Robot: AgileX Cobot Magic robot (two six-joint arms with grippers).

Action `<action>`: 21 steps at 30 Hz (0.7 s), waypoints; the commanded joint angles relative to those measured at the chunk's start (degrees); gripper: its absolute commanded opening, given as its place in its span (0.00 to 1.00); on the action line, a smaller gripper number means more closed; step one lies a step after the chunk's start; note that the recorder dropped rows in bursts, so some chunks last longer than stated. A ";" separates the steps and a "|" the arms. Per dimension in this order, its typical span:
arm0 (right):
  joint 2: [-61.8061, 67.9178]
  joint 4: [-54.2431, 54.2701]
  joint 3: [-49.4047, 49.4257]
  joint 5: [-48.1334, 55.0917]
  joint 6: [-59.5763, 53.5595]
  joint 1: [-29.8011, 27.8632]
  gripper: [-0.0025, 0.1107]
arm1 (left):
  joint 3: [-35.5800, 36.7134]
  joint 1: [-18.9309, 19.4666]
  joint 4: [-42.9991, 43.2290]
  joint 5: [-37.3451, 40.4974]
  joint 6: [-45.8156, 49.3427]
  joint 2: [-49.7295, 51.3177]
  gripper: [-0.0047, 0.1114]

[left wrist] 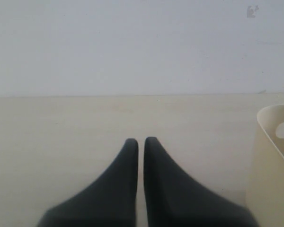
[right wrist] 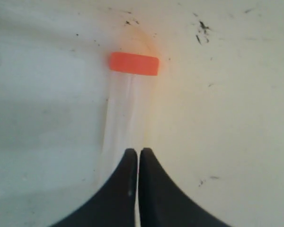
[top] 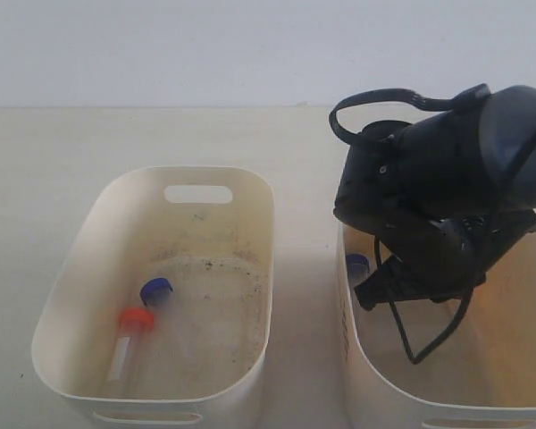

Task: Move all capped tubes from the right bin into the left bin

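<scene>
Your right gripper is down in the right bin, jaws closed tip to tip on nothing — an orange-capped tube lies on the floor just past them. A blue-capped tube rests by that bin's left wall. The left bin holds two more — blue cap, orange cap. Your left gripper is closed, empty.

No readable text, label or number is showing anywhere; faint marks on the outer wall of the right bin are appearing too blurred to read
</scene>
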 commanded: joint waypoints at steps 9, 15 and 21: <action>2.42 -1.47 -0.09 0.73 2.28 0.10 0.31 | -0.12 -0.41 -0.19 -0.38 -0.24 0.23 0.08; 2.47 -1.26 -0.09 0.11 2.28 0.10 0.31 | -0.12 -0.41 -0.19 -0.38 -0.24 0.23 0.08; 2.47 0.12 -0.09 -0.01 2.40 0.10 0.31 | -0.12 -0.41 -0.19 -0.38 -0.24 0.23 0.08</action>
